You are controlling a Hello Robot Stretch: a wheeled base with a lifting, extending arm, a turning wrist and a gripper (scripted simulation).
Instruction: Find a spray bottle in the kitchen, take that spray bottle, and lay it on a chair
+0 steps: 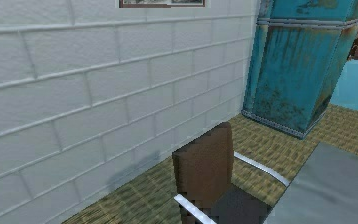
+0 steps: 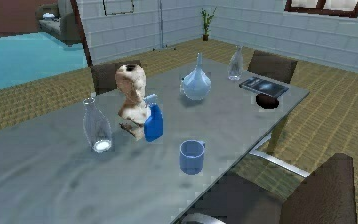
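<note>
A small blue bottle-shaped thing (image 2: 154, 123) stands on the grey table (image 2: 47, 180), close against a tan statue (image 2: 133, 95). Brown chairs with metal frames ring the table: one at the arm side view's bottom right (image 2: 322, 190), one at the far right end (image 2: 273, 66), and one behind the statue (image 2: 106, 76). In the forward view another brown chair (image 1: 205, 165) is pushed up to the table's corner (image 1: 332, 185).
Also on the table are a clear glass bottle (image 2: 95, 125), a round glass vase (image 2: 196, 80), a blue cup (image 2: 192, 156), a second glass bottle (image 2: 234, 65), a dark bowl (image 2: 268, 100) and a flat book (image 2: 259, 85). A white brick wall (image 1: 87, 90) and a worn blue cabinet (image 1: 297, 65) lie ahead.
</note>
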